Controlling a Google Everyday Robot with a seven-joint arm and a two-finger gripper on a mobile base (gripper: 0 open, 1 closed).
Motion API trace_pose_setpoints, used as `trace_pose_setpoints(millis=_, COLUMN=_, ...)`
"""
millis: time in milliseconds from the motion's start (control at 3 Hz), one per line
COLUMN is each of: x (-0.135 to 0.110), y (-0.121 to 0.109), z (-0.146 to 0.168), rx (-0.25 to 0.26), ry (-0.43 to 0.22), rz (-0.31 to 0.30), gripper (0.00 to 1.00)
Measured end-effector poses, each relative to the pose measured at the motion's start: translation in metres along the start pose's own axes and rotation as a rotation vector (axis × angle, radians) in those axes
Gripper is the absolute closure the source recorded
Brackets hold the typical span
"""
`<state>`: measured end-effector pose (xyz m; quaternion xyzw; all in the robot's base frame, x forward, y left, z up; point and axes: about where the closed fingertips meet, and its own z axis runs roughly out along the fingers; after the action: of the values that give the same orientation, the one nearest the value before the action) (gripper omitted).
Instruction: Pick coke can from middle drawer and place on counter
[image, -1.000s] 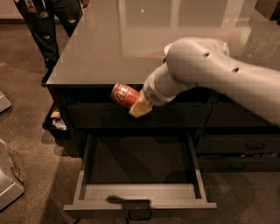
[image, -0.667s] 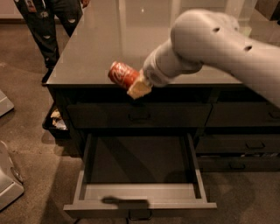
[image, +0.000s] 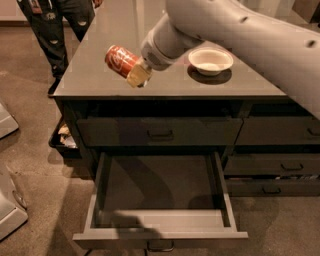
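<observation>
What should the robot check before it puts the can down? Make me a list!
1. Hand gripping the coke can: ok, the can is held tilted.
2. Can out of the middle drawer: ok, the drawer is open and nothing shows inside.
3. Can over the counter: ok, it appears to be above the front left part.
4. Bare spot below: ok, the bowl sits apart to the right.
5. Person near the far left corner: ok, away from the hand.
6. Height above the counter: cannot tell.
</observation>
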<state>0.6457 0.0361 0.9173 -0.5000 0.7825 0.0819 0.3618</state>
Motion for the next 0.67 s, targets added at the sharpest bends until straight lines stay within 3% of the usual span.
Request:
trace_pose_setpoints(millis=333, x=-0.016, y=-0.019, z=0.048, rx=-0.018, ry=0.065, rz=0.047, gripper=1.00)
trace_pose_setpoints(millis=667, x=-0.013, y=-0.038, z=0.091, rx=-0.018, ry=0.142, rz=0.122, gripper=1.00)
